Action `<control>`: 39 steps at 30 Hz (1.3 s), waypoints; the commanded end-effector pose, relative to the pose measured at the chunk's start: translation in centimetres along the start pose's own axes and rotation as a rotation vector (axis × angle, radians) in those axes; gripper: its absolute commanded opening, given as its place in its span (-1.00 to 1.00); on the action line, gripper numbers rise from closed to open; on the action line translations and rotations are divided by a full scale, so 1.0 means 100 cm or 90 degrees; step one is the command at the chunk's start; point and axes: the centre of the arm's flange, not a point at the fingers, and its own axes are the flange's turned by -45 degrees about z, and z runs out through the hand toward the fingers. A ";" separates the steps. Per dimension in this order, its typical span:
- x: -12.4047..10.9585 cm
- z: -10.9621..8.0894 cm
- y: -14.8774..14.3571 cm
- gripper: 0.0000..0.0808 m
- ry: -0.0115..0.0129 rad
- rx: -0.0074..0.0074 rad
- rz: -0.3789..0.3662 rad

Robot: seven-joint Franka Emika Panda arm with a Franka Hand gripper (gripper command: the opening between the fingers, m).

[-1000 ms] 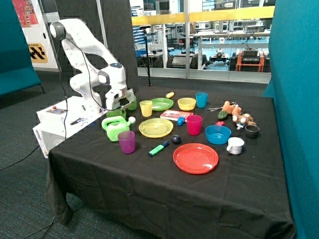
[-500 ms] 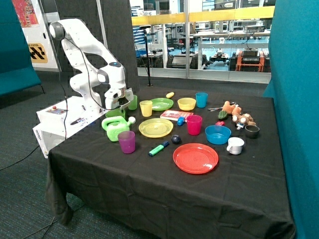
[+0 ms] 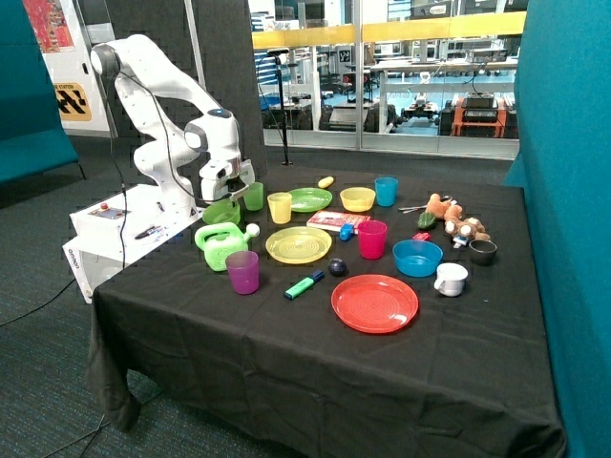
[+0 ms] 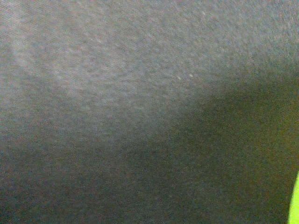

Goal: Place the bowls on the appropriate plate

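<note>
The wrist view is showing almost nothing but dark tablecloth [image 4: 140, 93], with only a thin lime-green sliver [image 4: 295, 205] cutting in at one edge; what it belongs to cannot be told there. The outside view is giving the rest: the gripper [image 3: 225, 194] is hanging at the far corner of the table beside the green cup [image 3: 253, 196], with the light green bowl [image 3: 221, 212] directly beneath it and lifted just off the cloth, just above the green watering can [image 3: 221, 243]. The jaws are shut on the bowl's rim, so they are gripping it. The yellow bowl [image 3: 358, 198] is sitting on the cloth between the green plate [image 3: 307, 198] and the blue cup [image 3: 386, 191], well apart from the yellow plate [image 3: 299, 244].
</note>
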 end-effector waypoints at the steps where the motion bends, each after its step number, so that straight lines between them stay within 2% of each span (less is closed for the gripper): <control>1: 0.010 -0.017 -0.011 -1.00 -0.0003 -0.0004 -0.019; 3: 0.012 -0.019 -0.013 -1.00 -0.0003 -0.0004 -0.020; 11: 0.039 -0.049 -0.041 -1.00 -0.0003 -0.0004 -0.067; 16: 0.049 -0.059 -0.057 -1.00 -0.0003 -0.0004 -0.086; 22: 0.064 -0.073 -0.094 -1.00 -0.0003 -0.0004 -0.139; 26: 0.068 -0.076 -0.112 -1.00 -0.0003 -0.0004 -0.151; 27: 0.069 -0.077 -0.121 -1.00 -0.0003 -0.0004 -0.170; 34: 0.075 -0.077 -0.162 -1.00 -0.0003 -0.0004 -0.210; 39: 0.078 -0.078 -0.177 -1.00 -0.0003 -0.0004 -0.221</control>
